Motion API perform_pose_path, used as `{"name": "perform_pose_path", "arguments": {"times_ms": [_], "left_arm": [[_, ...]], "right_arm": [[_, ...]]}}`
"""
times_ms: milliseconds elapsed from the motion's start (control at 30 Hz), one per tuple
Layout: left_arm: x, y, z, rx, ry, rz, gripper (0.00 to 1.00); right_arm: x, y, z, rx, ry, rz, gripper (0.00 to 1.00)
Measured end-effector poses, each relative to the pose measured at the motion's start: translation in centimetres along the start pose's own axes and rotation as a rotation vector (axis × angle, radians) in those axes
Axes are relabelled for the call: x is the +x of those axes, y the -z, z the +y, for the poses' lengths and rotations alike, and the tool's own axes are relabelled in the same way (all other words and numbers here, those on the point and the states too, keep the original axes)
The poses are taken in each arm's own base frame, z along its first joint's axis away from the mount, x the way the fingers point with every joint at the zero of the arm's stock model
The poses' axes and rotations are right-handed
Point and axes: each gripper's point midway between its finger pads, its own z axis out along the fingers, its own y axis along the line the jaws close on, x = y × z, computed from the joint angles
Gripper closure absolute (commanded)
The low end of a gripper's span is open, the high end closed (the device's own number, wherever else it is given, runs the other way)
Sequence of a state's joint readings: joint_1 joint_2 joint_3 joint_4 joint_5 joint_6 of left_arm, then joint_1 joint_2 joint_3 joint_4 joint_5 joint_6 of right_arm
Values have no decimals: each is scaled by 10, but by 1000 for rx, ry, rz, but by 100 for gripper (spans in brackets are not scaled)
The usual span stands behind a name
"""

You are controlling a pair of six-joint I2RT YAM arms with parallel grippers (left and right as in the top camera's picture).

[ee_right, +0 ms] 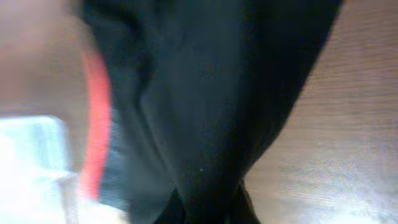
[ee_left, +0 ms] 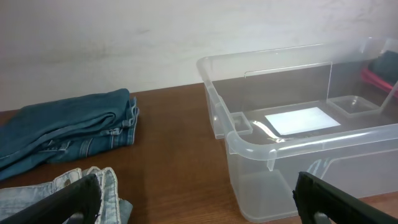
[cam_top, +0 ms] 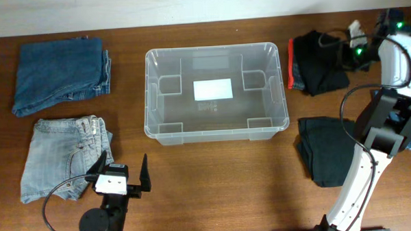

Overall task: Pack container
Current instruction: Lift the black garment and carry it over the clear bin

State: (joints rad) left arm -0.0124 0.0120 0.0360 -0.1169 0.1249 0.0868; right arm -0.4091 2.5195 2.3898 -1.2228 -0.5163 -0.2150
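Left arm sits low at about 7 o'clock on the counter [cam_top: 215,190]. The left pincer [cam_top: 123,168] is spread wide and aims toward 12, right by the near edge of the folded light jeans [cam_top: 64,158]. Right arm comes up from 5 o'clock and bends over to 2 o'clock, where the right pincer [cam_top: 342,54] is down at the pile of black clothes [cam_top: 320,72].

The container [cam_top: 215,91] is dead centre, upright and open, with a white label on its floor.

The right wrist view is pretty much a blur: black cloth, a red strip [ee_right: 96,124] at 9 o'clock, and the fingertips are just dark shapes at the bottom edge. Honestly can't tell if that pincer is pinching the cloth or not. The right arm also cuts across the dark garment [cam_top: 323,152] at 4 o'clock.

Dark jeans [cam_top: 60,74] are folded at 10 o'clock. The counter is brown wood, with a pale wall [ee_left: 124,43] behind it at 12.
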Motion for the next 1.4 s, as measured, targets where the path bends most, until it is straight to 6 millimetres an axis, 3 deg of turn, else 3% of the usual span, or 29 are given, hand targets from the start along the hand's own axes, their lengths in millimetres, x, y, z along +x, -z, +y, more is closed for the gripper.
{"name": "perform_pose_path", "arguments": {"times_ms": [67, 267, 400, 533, 833, 1000, 1133, 1233, 1300, 1400], "left_arm": [[0, 0, 0, 0, 0, 0, 1], [0, 0, 0, 0, 0, 0, 1], [0, 0, 0, 0, 0, 0, 1], [0, 0, 0, 0, 0, 0, 1], [0, 0, 0, 0, 0, 0, 1], [0, 0, 0, 0, 0, 0, 1], [0, 0, 0, 0, 0, 0, 1], [0, 0, 0, 0, 0, 0, 1], [0, 0, 0, 0, 0, 0, 0], [0, 0, 0, 0, 0, 0, 1]], "right_arm": [[-20, 25, 26, -67, 20, -64, 96], [-49, 102, 95, -182, 50, -199, 96], [-45, 150, 150, -232, 86, -261, 96], [-30, 162, 199, -277, 118, -235, 96], [20, 161, 337, -321, 265, -157, 96], [71, 140, 420, -267, 356, -94, 96], [100, 118, 449, -151, 390, -77, 96], [123, 89, 462, -47, 419, -38, 96], [123, 79, 464, -28, 424, -36, 96], [119, 46, 459, 24, 419, -18, 96]]}}
